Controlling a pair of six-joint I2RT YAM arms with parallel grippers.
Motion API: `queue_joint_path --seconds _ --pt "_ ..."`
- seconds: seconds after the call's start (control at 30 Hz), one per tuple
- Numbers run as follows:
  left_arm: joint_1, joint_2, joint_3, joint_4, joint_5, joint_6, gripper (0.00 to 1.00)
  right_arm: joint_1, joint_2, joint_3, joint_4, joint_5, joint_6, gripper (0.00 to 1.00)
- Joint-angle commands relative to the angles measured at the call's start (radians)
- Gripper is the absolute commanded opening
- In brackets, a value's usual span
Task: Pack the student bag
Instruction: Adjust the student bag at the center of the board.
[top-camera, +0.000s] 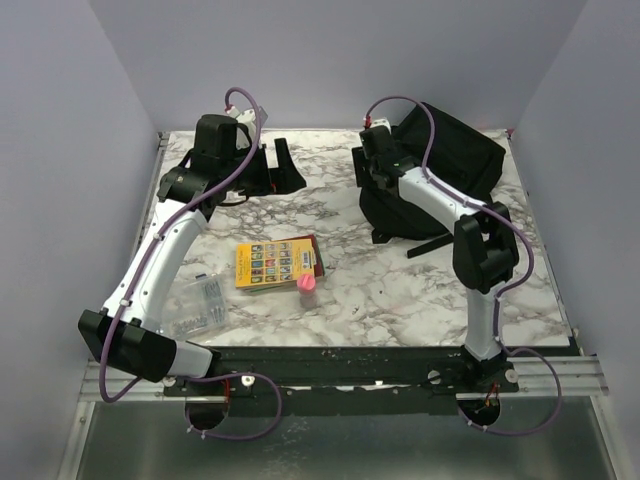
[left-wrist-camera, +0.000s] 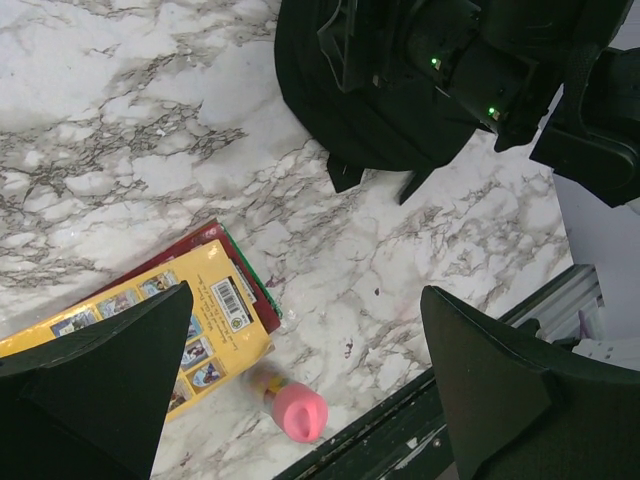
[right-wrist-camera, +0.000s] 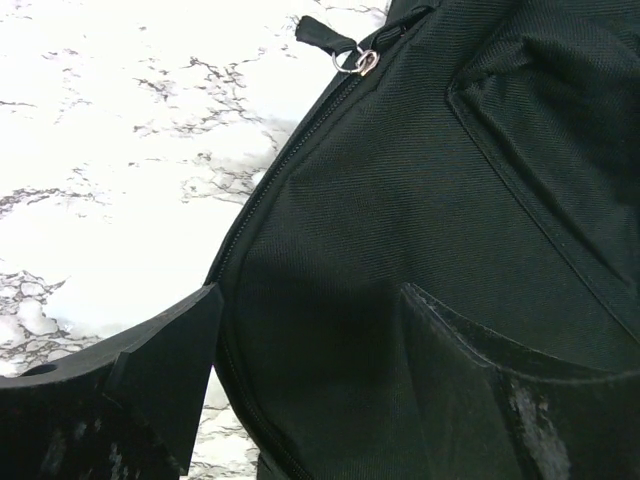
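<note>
The student bag (top-camera: 445, 165) is a large black fabric backpack lying at the back right of the marble table. In the right wrist view its fabric (right-wrist-camera: 420, 200) fills the middle and right of the frame, with a zip pull (right-wrist-camera: 360, 62) at the top. My right gripper (top-camera: 378, 170) is open at the bag's left edge. In its wrist view the right gripper (right-wrist-camera: 310, 330) has its jaws either side of the zip seam, holding nothing. My left gripper (top-camera: 272, 172) is open and empty at the back left. In its wrist view the left gripper (left-wrist-camera: 305, 295) hangs above the table, and the bag (left-wrist-camera: 390, 100) lies beyond.
A yellow book (top-camera: 275, 263) on a red one lies mid-table, also in the left wrist view (left-wrist-camera: 205, 320). A pink-capped tube (top-camera: 307, 284) lies next to it, also in the left wrist view (left-wrist-camera: 298, 410). A clear plastic pouch (top-camera: 203, 305) lies front left.
</note>
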Motion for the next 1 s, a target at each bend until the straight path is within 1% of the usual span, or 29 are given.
queue_joint_path --seconds 0.0,0.17,0.33,0.5,0.63,0.67,0.7,0.73,0.8,0.87,0.93,0.97 --pt "0.007 0.004 -0.005 0.021 0.023 0.013 0.99 0.021 0.03 0.035 -0.029 0.109 0.026 0.75" --pt "0.009 0.004 -0.007 0.022 0.027 0.011 0.99 0.024 -0.008 0.021 -0.024 0.172 0.175 0.78" --pt "0.021 0.009 -0.006 0.024 0.055 0.002 0.98 0.024 0.0 0.098 -0.095 0.217 0.3 0.79" --pt "0.027 0.013 -0.008 0.025 0.063 0.001 0.99 0.024 0.041 0.131 -0.081 0.244 0.312 0.79" --pt "0.027 0.022 -0.012 0.029 0.054 0.003 0.98 0.024 0.123 0.188 -0.099 0.246 0.26 0.78" --pt "0.03 0.029 -0.011 0.029 0.059 0.001 0.98 0.024 0.133 0.189 -0.091 0.225 0.22 0.74" --pt "0.032 0.033 -0.012 0.029 0.067 -0.001 0.98 0.024 0.136 0.18 -0.062 0.183 0.163 0.65" --pt "0.035 0.038 -0.011 0.029 0.074 -0.003 0.98 0.024 0.137 0.169 -0.043 0.152 0.124 0.6" --pt "0.038 0.045 -0.011 0.029 0.077 -0.004 0.98 0.026 0.128 0.131 0.005 0.103 0.081 0.59" --pt "0.041 0.051 -0.009 0.029 0.087 -0.008 0.98 0.026 0.115 0.085 0.062 0.061 0.039 0.55" --pt "0.041 0.056 -0.011 0.03 0.093 -0.009 0.98 0.026 0.102 0.061 0.071 0.014 -0.003 0.43" --pt "0.041 0.058 -0.012 0.031 0.094 -0.009 0.98 0.027 0.09 0.043 0.075 -0.027 -0.038 0.35"
